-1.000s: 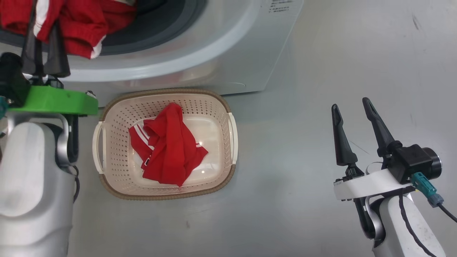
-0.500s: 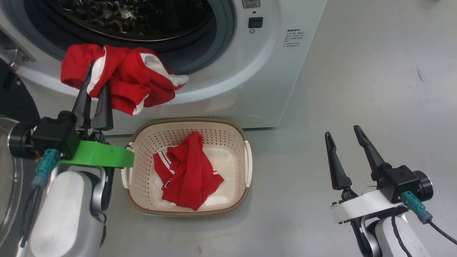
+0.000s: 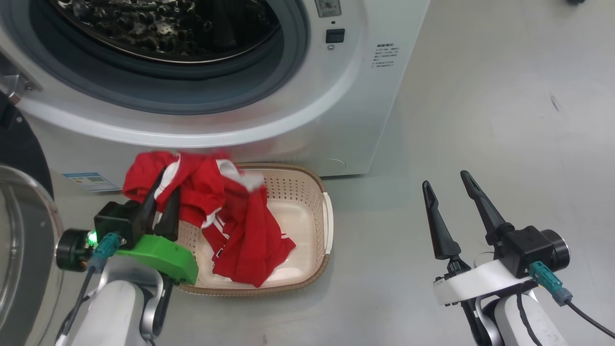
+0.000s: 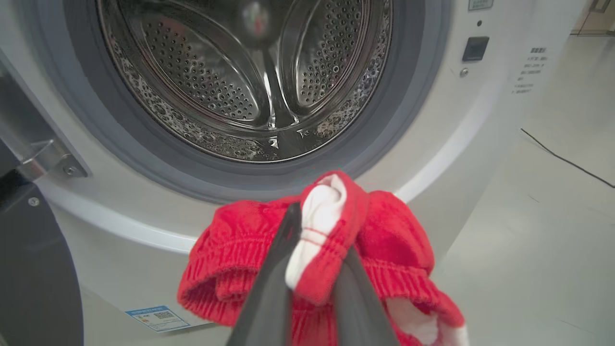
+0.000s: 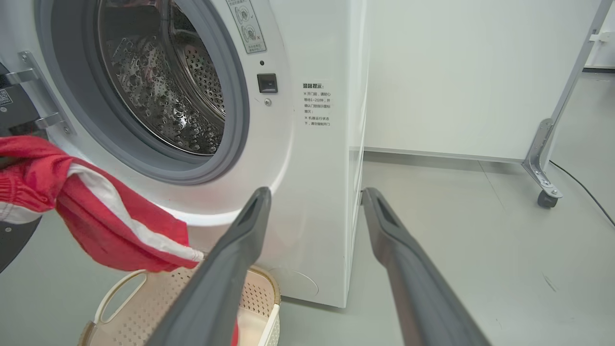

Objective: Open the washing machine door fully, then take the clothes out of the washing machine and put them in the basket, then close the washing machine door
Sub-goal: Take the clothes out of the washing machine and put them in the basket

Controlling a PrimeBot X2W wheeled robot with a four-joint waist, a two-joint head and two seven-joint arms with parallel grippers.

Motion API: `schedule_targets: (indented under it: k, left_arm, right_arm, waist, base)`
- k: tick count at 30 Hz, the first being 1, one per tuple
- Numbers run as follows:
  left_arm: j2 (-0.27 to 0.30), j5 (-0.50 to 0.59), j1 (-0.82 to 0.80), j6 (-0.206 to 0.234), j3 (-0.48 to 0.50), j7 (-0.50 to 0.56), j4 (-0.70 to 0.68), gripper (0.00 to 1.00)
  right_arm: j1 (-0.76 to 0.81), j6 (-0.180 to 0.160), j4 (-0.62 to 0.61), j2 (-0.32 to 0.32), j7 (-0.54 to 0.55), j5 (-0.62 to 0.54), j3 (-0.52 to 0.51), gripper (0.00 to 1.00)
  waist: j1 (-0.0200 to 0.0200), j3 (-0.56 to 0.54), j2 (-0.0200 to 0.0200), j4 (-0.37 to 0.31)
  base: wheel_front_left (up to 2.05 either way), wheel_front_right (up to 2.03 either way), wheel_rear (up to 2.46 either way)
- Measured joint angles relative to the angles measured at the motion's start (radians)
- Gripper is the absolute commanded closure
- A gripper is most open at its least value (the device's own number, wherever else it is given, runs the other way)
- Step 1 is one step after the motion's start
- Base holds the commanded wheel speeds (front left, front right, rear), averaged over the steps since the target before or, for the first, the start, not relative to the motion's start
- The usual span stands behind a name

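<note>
A printed notice was seen on the white front of the washing machine, headed "温馨提示:"; its smaller lines were not read with certainty. A blue label bearing a QR code was noted low on the front, print too small

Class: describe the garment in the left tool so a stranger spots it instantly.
In front of the white washing machine stands a cream basket. Over its left rim hangs a bunched red garment, pinched in the left tool; its red neighbour lies loose inside the basket.
</note>
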Motion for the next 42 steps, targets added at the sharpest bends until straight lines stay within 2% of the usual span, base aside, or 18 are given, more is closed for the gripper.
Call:
schedule_targets:
  k: [13,29,39,41,42]
  left_arm:
    - [-0.002,-0.006,-0.004,-0.005,-0.003,0.039,0.139,1.00]
    - [-0.028,-0.016,-0.166,-0.002,-0.002,0.099,0.393,1.00]
    - [-0.027,-0.061,-0.284,-0.002,0.045,0.131,0.561,1.00]
    - [-0.026,-0.061,-0.294,-0.002,0.050,0.130,0.588,0.56]
    - [-0.024,-0.063,-0.297,-0.002,0.055,0.130,0.600,0.18]
  right_arm:
    - [-0.010,-0.002,-0.032,0.011,0.000,0.009,0.007,0.00]
    - [-0.070,-0.007,-0.076,0.016,0.000,0.011,0.024,0.00]
    - [-0.121,-0.006,-0.079,0.018,0.000,0.011,0.022,0.00]
    - [-0.122,-0.007,-0.078,0.018,0.000,0.011,0.017,0.00]
    - [-0.123,-0.007,-0.077,0.018,0.000,0.011,0.017,0.00]
  waist:
    - [0.0000,0.082,0.0000,-0.074]
    - [0.0000,0.249,0.0000,-0.149]
    - [0.0000,0.344,0.0000,-0.206]
    - [0.0000,0.353,0.0000,-0.215]
    - [0.0000,0.356,0.0000,-0.218]
  base:
    - [0.00,0.00,0.00]
    - [0.00,0.00,0.00]
    - [0.00,0.00,0.00]
    - [0.00,0.00,0.00]
    - [0.00,0.00,0.00]
